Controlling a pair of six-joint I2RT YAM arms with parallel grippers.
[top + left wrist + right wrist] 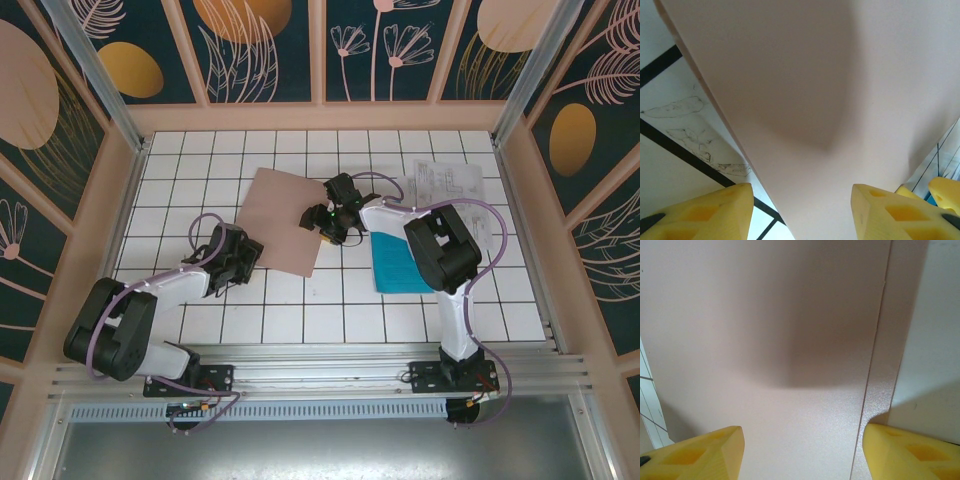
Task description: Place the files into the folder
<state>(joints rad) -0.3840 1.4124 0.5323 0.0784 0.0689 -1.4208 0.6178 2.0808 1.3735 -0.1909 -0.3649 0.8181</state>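
Note:
The brown folder [285,218] lies shut and flat on the tiled table, turned a little askew. My left gripper [238,262] stands open at its near-left edge. In the left wrist view its yellow fingers [705,215] sit wide apart, with the folder's cover [815,100] ahead of them. My right gripper [335,222] is open over the folder's right edge; its fingertips [910,452] straddle the cover's edge line [875,350]. The files lie right of the folder: a teal-blue sheet [398,265] and a white printed sheet [447,183], partly hidden under the right arm.
White tiles with dark grout cover the table [300,310], and faint pencil scribbles [685,107] mark the tiles left of the folder. Wooden walls [130,200] enclose the table on three sides. A metal rail [320,365] runs along the near edge.

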